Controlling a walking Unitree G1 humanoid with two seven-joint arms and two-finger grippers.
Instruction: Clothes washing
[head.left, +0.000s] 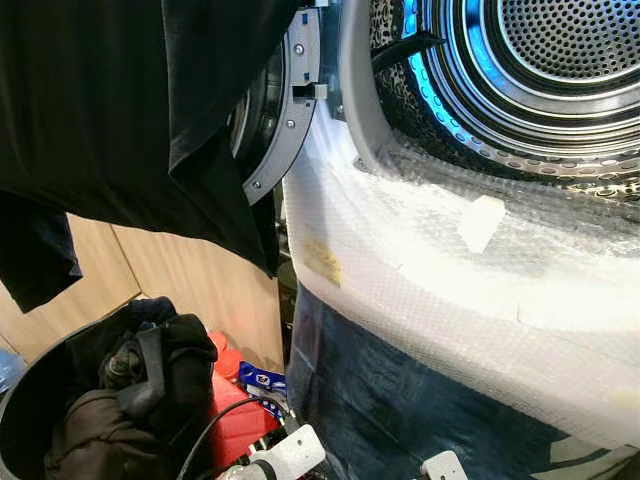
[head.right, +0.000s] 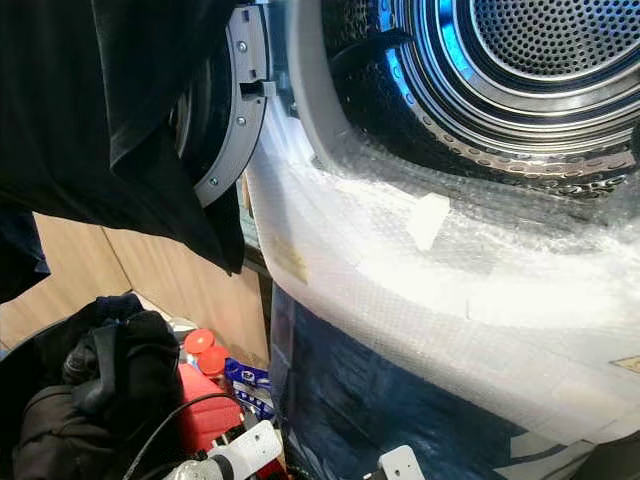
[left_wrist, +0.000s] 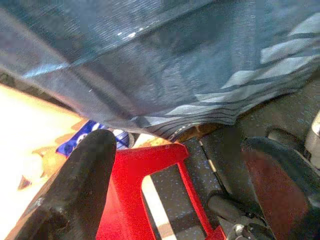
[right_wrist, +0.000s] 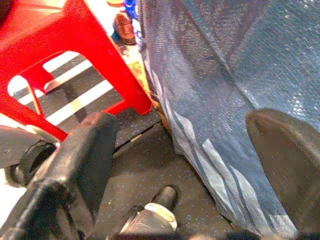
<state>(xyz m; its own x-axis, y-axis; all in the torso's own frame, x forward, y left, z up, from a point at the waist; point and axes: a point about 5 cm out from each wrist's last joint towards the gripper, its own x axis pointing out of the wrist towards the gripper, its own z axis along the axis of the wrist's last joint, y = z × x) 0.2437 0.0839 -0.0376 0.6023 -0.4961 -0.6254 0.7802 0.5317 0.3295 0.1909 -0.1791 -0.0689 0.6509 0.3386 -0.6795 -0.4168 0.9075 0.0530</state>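
In the eye views the drum (head.left: 560, 60) gapes upper right, while a black garment (head.left: 130, 110) drapes upper left and could snag the door (head.left: 290, 110); more clothes fill the basket (head.left: 25, 400) lower left. Each wrist view shows its gripper, left (left_wrist: 185, 185) and right (right_wrist: 185, 165), parted, empty, near the red stool (right_wrist: 65, 45).

Drum (head.left: 560, 60) mouth open, nothing across it. Black garment (head.left: 130, 110) hangs over door (head.left: 285, 110) at left. Basket (head.left: 40, 400) and red stool (right_wrist: 65, 55) crowd the floor below.
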